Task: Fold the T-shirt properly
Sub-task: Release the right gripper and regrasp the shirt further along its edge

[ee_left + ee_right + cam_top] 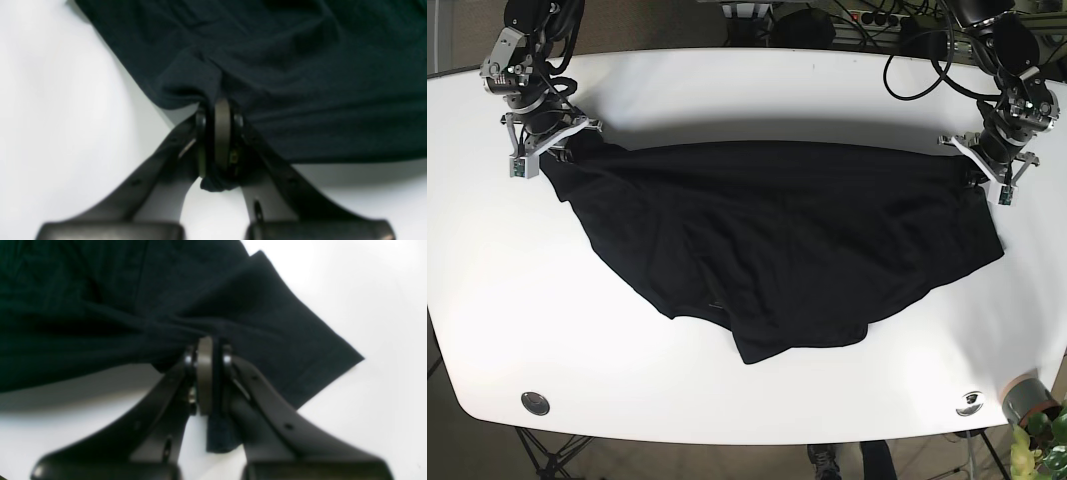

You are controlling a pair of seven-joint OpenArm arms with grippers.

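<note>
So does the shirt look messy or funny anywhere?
Yes. The T-shirt hangs stretched between the left gripper and the right gripper, and its lower edge sags unevenly into a rumpled point on the table.

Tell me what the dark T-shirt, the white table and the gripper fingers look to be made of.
Dark T-shirt: soft, matte knit fabric, likely cotton; it bunches into folds where clamped and shows a stitched hem. White table: smooth, hard surface with a faint sheen, perhaps laminate. Left gripper and right gripper fingers: black, matte, probably moulded plastic, with small round holes.
</note>
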